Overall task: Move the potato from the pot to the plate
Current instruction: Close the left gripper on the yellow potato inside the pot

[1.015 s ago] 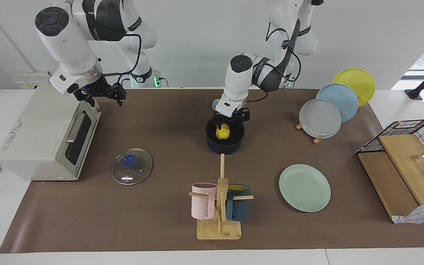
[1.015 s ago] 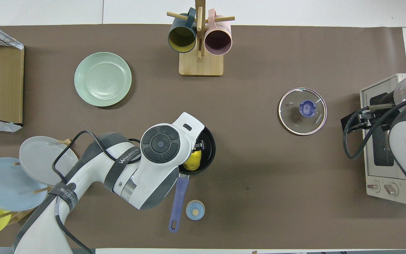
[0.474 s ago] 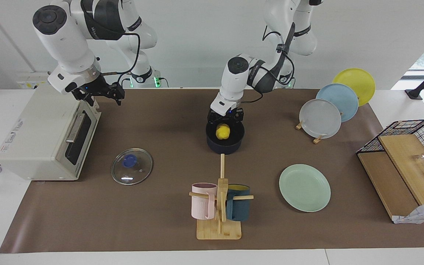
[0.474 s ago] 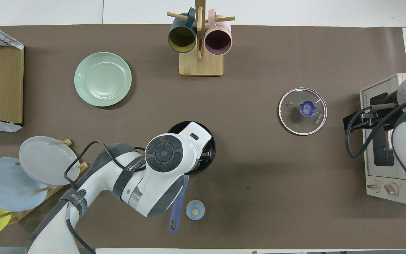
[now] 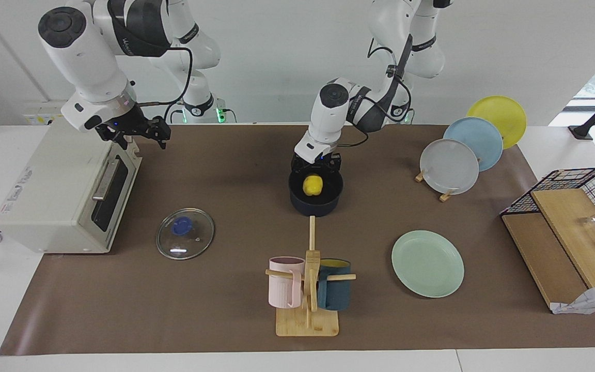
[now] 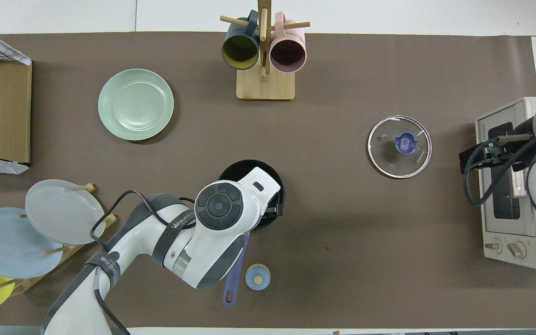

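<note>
One potato [image 5: 313, 185] in one pot [image 5: 316, 204], one mint plate [image 5: 427, 263] bare. Left gripper [image 5: 316, 166] at pot's rim over potato, finger gap unreadable, grip can't tell. Right gripper [image 5: 133, 131] waits over toaster oven [image 5: 55, 191], holding nothing.

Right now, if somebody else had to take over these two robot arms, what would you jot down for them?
Left gripper: just above the pot's rim on the robots' side, finger gap unreadable, can't tell if it grips the potato.
Right gripper: waiting in the air over the toaster oven, holding nothing.
Potato: in the pot, gripped or not can't tell.
Plate: bare, farther from the robots than the pot, toward the left arm's end of the table.
Done: the glass lid is off and lies on the table.
Left: grab the potato if it isn't gripped yet, lift it out, carry it to the plate, set it down.
</note>
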